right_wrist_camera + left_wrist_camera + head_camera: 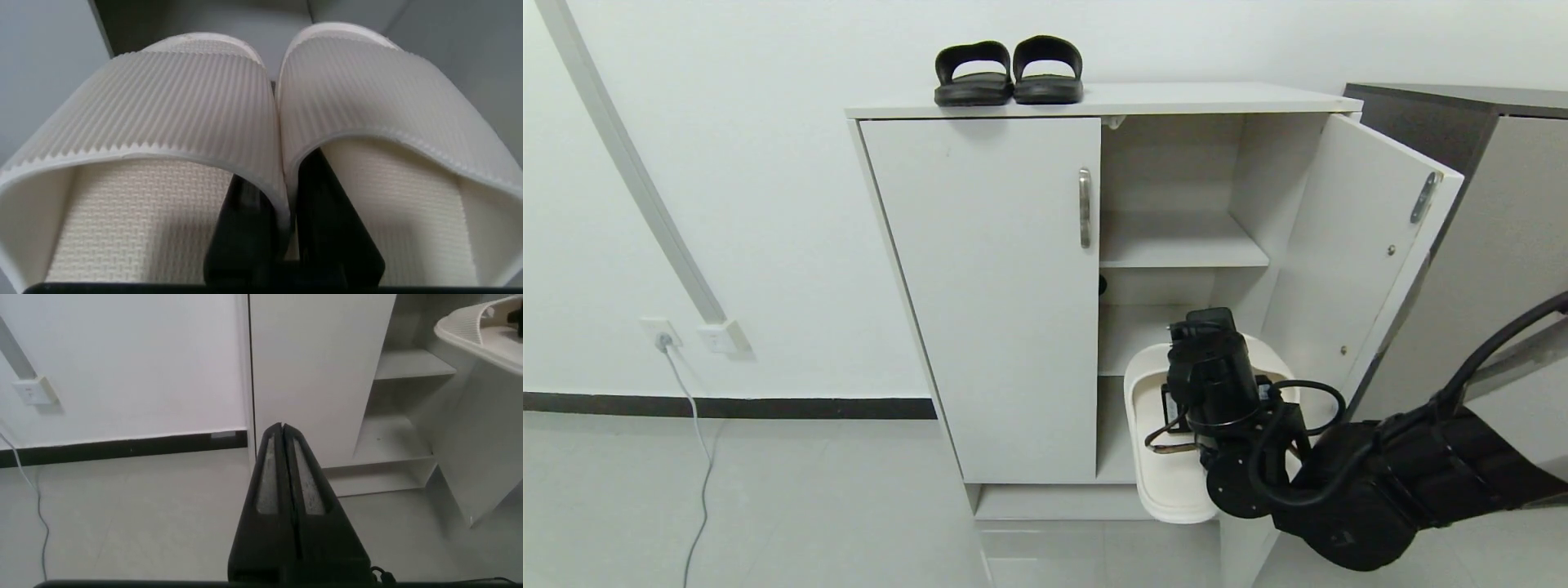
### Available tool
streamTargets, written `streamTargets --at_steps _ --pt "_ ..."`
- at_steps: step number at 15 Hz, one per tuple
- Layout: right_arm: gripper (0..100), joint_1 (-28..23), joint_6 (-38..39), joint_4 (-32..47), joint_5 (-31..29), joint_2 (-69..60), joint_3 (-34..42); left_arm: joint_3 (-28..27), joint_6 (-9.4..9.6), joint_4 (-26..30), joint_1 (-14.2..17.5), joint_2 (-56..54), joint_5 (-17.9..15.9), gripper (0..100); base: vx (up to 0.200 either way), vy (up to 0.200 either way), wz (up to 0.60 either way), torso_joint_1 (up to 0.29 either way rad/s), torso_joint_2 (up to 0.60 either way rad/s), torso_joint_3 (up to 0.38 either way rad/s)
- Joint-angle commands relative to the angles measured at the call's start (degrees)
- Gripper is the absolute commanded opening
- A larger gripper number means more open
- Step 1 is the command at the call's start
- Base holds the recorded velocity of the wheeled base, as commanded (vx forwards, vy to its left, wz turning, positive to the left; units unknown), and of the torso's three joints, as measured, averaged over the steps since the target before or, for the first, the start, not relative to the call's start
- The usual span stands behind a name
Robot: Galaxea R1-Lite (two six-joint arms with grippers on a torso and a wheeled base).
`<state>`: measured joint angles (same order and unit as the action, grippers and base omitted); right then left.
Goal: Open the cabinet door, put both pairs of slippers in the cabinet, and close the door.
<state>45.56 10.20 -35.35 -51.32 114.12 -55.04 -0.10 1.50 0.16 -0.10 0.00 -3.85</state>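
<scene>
The right gripper (282,216) is clamped on the pair of white slippers (1164,457), its two dark fingers (245,229) pinching the adjoining inner edges of the ribbed straps so that both slippers hang together side by side. In the head view the pair sits at the open right half of the white cabinet (1217,98), level with its lower compartments. The slippers' long axis runs from the robot into the cabinet. The toe ends point inward at the opening, and the heel ends stick out past the front edge toward the robot. The right wrist view looks in through the strap openings from the heel side. The right door (1347,261) stands swung out wide to the right, showing the upper shelf (1176,241), while the left door (980,310) is closed, its metal handle (1085,208) upright along its inner edge. The pair of black slippers (1009,73) rests on the cabinet top above the closed door, side by side and touching, long axis front to back, strap openings facing the robot. The left gripper (282,433) hangs over the grey floor (147,506) in front of the cabinet, its fingers pressed together on nothing. A wall socket (659,333) with a cable plugged in sits low on the wall, well left of the cabinet.
</scene>
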Motion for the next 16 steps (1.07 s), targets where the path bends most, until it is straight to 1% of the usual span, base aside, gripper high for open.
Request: streamTargets --at_steps 1,4,7,9,16 --pt "0 0.1 0.0 -0.1 -0.4 -2.1 2.2 0.0 -0.01 0.0 0.0 0.1 0.0 0 0.000 0.000 0.00 0.000 0.00 0.000" --pt "0 0.0 0.0 -0.5 -0.4 -3.8 5.5 0.0 -0.01 0.0 -0.1 0.1 0.1 0 0.000 0.000 0.00 0.000 0.00 0.000" --pt "0 -1.6 0.0 -0.7 -0.4 -5.3 8.5 0.0 -0.01 0.0 0.0 0.1 0.0 0 0.000 0.000 0.00 0.000 0.00 0.000" --pt "0 -2.7 0.1 -0.7 -0.4 -6.5 9.9 0.0 -0.01 0.0 0.0 0.1 0.1 0 0.000 0.000 0.00 0.000 0.00 0.000" --pt "0 -2.8 0.0 -0.7 -0.4 -9.1 12.7 0.0 -0.01 0.0 0.0 0.1 0.1 0 0.000 0.000 0.00 0.000 0.00 0.000"
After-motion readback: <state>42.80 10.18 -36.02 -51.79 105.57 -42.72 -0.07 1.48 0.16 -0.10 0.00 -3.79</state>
